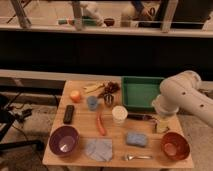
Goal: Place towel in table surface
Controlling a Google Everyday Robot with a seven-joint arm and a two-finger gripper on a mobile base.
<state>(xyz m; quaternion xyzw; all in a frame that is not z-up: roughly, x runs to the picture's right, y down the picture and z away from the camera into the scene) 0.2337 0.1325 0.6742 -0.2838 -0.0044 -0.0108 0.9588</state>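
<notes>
The towel (pixel 99 149) is a grey-blue folded cloth lying flat on the wooden table (pixel 82 131) near its front edge, between the purple bowl and the blue sponge. My white arm (pixel 184 97) reaches in from the right. My gripper (pixel 160 123) hangs high over the table's right side, in front of the green tray, well to the right of the towel. It holds nothing that I can make out.
On the table are a green tray (pixel 141 92), a white cup (pixel 119 114), a small blue cup (pixel 92 103), an orange (pixel 75 95), a black remote (pixel 68 114), a red-orange stick (pixel 101 124), a purple bowl (pixel 64 139), a blue sponge (pixel 136 139), a fork (pixel 137 157) and an orange bowl (pixel 175 145).
</notes>
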